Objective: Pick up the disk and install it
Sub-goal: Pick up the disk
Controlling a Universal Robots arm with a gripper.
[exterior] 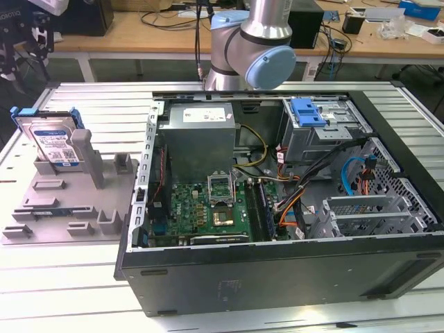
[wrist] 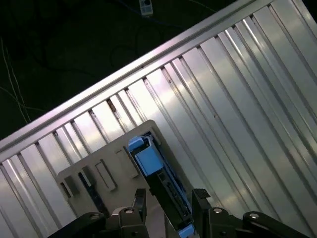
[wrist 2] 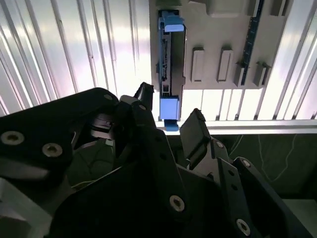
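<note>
Open computer case (exterior: 277, 274) lying on its side on a ribbed metal bench (exterior: 62, 277), with a grey holder (exterior: 41, 216) beside it on the exterior view's left. The disk (exterior: 52, 141), silver with a white-and-blue label and a blue carrier frame, stands on edge in that holder, well apart from the case. Your tool (wrist 2: 168, 111) hangs above the disk, and in both wrist views you look down past it onto the disk's thin edge. The tool is partly open and holds nothing: one of its fingers (wrist 2: 144, 95) sits to each side of the disk's line, with clear space between them and the frame. By the look of it, the task is at its very start. The disk is not yet gripped or lifted out of the holder, and nothing of the install inside the case is done. The pickup, the carry across to the case and the fitting are all left
</note>
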